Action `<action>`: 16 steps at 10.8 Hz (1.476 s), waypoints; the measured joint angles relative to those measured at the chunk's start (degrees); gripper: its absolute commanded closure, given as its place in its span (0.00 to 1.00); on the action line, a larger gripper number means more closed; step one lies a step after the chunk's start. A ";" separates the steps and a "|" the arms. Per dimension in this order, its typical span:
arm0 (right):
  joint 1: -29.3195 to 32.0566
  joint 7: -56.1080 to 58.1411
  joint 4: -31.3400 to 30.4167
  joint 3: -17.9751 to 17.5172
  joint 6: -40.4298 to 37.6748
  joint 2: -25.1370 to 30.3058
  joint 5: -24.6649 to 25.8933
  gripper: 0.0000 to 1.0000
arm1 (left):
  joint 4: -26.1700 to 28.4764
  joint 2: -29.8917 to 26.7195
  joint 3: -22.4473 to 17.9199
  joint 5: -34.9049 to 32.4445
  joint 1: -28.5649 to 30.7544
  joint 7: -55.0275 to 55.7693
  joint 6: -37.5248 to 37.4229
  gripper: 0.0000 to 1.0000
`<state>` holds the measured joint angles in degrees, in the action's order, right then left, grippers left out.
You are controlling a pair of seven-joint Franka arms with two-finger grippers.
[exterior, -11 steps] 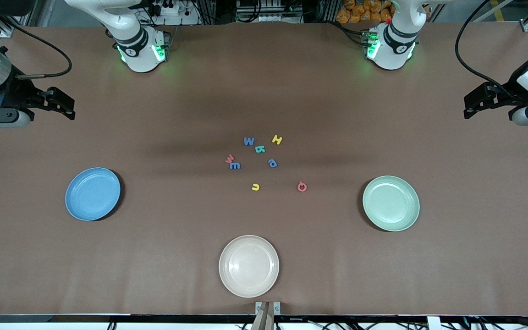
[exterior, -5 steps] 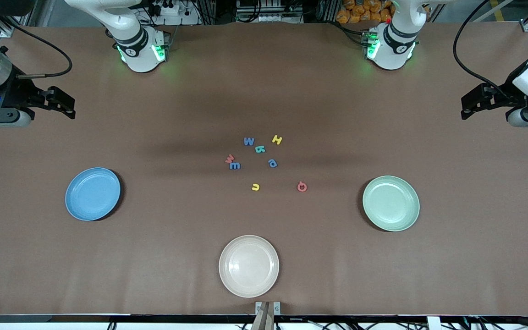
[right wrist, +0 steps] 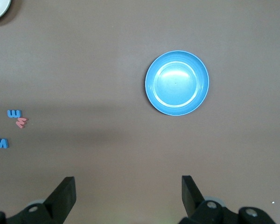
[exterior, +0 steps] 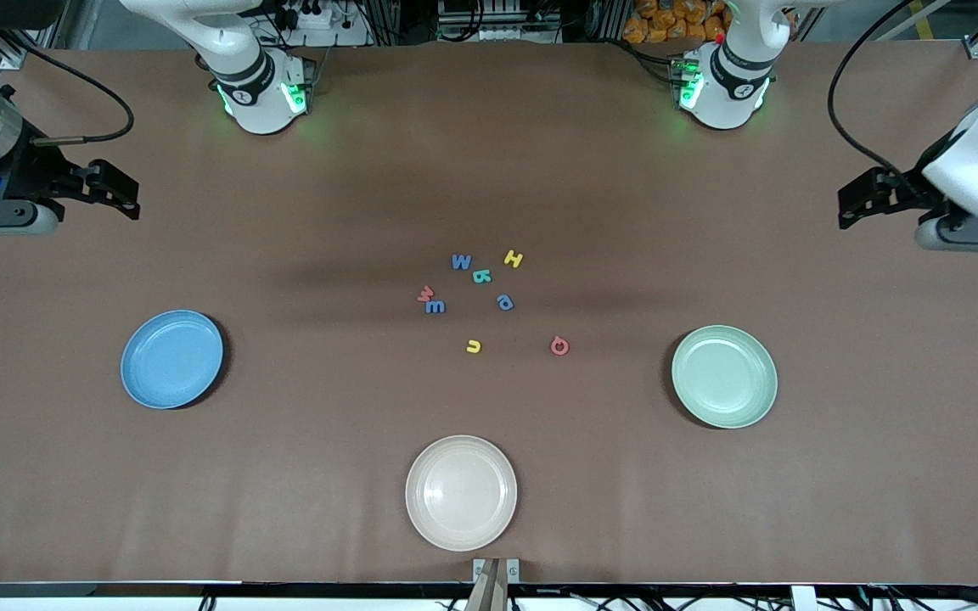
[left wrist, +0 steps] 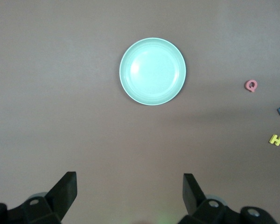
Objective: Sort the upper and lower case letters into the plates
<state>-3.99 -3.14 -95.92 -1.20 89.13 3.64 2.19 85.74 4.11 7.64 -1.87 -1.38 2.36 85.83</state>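
Centrally, tiny flat letters [exterior: 489, 297] clustered loose; blue plate [exterior: 171, 359], green plate [exterior: 724, 376] empty; left pincer [left wrist: 129, 191], right pincer [right wrist: 128, 193] wide.

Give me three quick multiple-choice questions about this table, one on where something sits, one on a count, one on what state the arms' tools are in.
1. Where are the toy letters?
A. in the blue plate
B. loose on the table between the blue and green plates
C. in the beige plate

2. How many plates are there?
A. two
B. three
C. four

3. The left tool and right tool are:
A. both open, holding nothing
B. both clamped on letters
C. resting in plates

Answers: 1 B, the letters lie mid-table; 2 B, blue plate, green plate, beige plate; 3 A, fingers stand wide apart over bare table.
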 measured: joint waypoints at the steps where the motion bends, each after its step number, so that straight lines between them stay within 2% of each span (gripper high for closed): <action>1: 0.00 0.00 0.00 -0.02 -0.03 0.00 0.00 0.00 | 0.04 0.90 1.11 0.04 -0.85 -0.07 0.01 0.00; 4: 0.00 0.01 0.04 -0.04 -0.12 -0.02 0.00 0.00 | 0.38 5.51 4.75 3.49 -6.31 4.88 3.35 0.00; 9: 0.00 0.02 0.07 -0.03 -0.47 -0.18 -0.04 0.00 | 0.73 17.69 5.40 4.02 -19.06 27.03 15.37 0.00; 13: 0.00 0.02 -0.22 -0.02 -0.60 -2.52 -0.12 0.00 | 3.40 24.36 5.37 3.98 -21.83 35.02 27.02 0.00; 16: 0.02 0.00 -2.67 0.07 2.44 -6.04 -0.19 0.00 | 7.14 28.04 4.89 -0.18 -21.76 35.06 36.03 0.00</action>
<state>-3.97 -3.14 -98.58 -1.13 91.57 -2.40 2.00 92.88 32.15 12.53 -2.06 -23.14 37.43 121.86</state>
